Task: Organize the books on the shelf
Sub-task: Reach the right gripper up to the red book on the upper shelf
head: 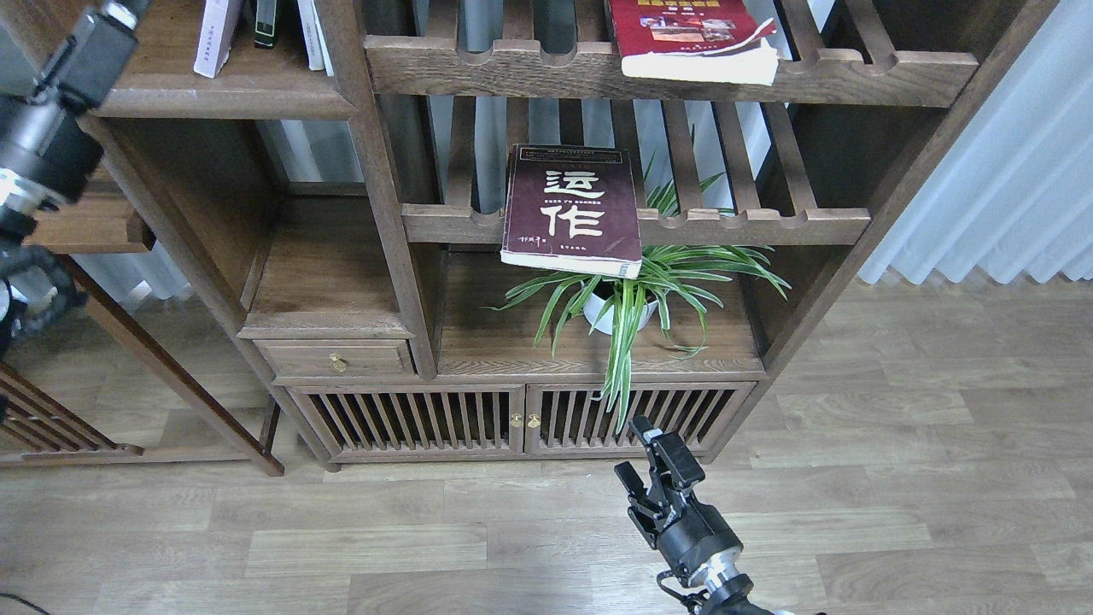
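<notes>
my left gripper (107, 38) sits top left by the solid dark wood shelf (248, 94); can't tell if its fingers are apart. pale paperback (215, 34) stands there, leaning. maroon book (572, 209) with white characters lies flat on the middle slatted rack (751, 226), overhanging a spider plant (632, 295). red book (696, 38), curled pages, on the upper rack. my right gripper (653, 457) hangs low over plank floor, fingers spread, empty.

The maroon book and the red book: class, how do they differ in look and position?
The maroon book bears large white characters; the red book shows yellow title text and photos. The maroon book lies on the middle slatted rack, overhanging its front rail; the red book lies on the upper rack. Both lie flat, cover up.
</notes>
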Robot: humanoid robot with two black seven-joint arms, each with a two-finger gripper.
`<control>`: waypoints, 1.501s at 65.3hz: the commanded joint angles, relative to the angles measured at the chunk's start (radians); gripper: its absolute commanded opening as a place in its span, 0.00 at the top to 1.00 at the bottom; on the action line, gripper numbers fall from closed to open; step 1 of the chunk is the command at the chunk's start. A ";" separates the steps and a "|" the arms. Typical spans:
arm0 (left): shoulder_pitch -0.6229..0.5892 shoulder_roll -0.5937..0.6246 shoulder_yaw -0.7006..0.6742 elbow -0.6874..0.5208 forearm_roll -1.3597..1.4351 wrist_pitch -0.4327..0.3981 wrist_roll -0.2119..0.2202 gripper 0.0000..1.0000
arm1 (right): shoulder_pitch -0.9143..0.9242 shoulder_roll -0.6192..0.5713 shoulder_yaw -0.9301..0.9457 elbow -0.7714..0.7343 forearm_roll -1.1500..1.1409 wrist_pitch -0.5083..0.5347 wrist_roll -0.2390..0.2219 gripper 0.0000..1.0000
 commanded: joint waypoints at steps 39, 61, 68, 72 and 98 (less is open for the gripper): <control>0.358 -0.018 -0.073 0.168 -0.068 0.000 0.005 0.00 | 0.212 -0.257 -0.015 0.204 -0.052 0.000 -0.005 0.03; 0.344 -0.019 -0.071 0.245 -0.071 0.000 0.007 0.00 | 0.378 -0.071 0.049 0.248 -0.063 0.000 0.003 0.03; 0.344 -0.017 -0.071 0.256 -0.073 0.000 0.007 0.00 | 0.422 -0.050 0.100 0.248 -0.063 -0.070 0.021 0.03; 0.344 -0.019 -0.071 0.257 -0.073 0.000 0.007 0.00 | 0.451 -0.053 0.122 0.244 -0.063 -0.096 0.032 0.03; 0.344 -0.019 -0.071 0.270 -0.073 0.000 0.005 0.00 | 0.522 -0.067 0.257 0.207 -0.063 -0.209 0.034 0.04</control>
